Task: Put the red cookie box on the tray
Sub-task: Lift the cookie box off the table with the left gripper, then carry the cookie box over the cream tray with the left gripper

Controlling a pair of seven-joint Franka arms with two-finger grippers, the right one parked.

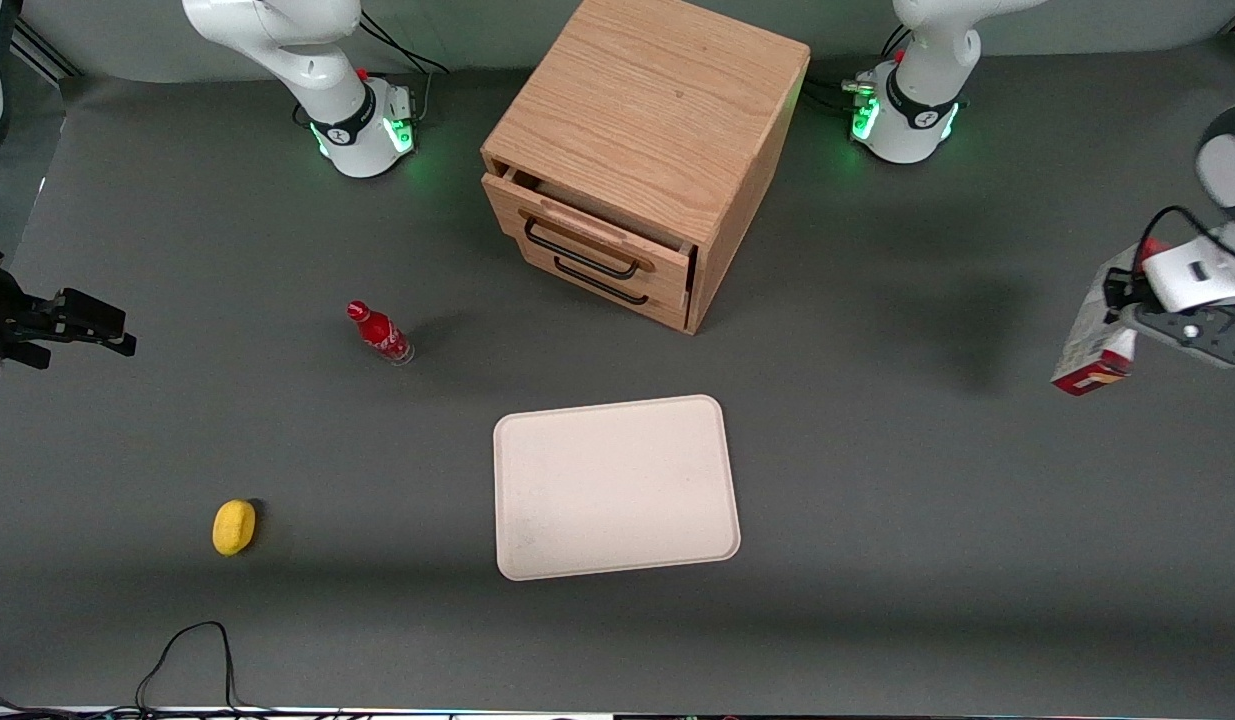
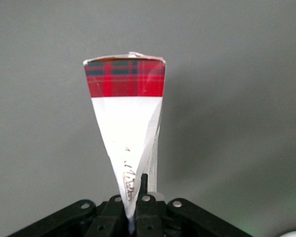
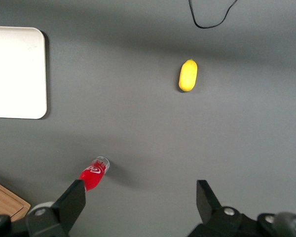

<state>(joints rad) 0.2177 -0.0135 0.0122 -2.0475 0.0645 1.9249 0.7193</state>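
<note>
The red cookie box (image 1: 1093,332) hangs in the air above the grey table at the working arm's end, well away from the tray. It is tilted, with its white-grey panel up and a red end lowest. My gripper (image 1: 1119,318) is shut on its upper part. In the left wrist view the box (image 2: 126,114) runs away from the gripper (image 2: 133,210) to a red tartan end, its white panel pinched between the two black fingers. The pale beige-pink tray (image 1: 617,487) lies flat mid-table with nothing on it; a corner of the tray (image 3: 15,71) shows in the right wrist view.
A wooden drawer cabinet (image 1: 637,150) stands farther from the front camera than the tray, its top drawer slightly out. A small red bottle (image 1: 379,333) and a yellow object (image 1: 234,526) lie toward the parked arm's end. A black cable (image 1: 187,650) loops at the near edge.
</note>
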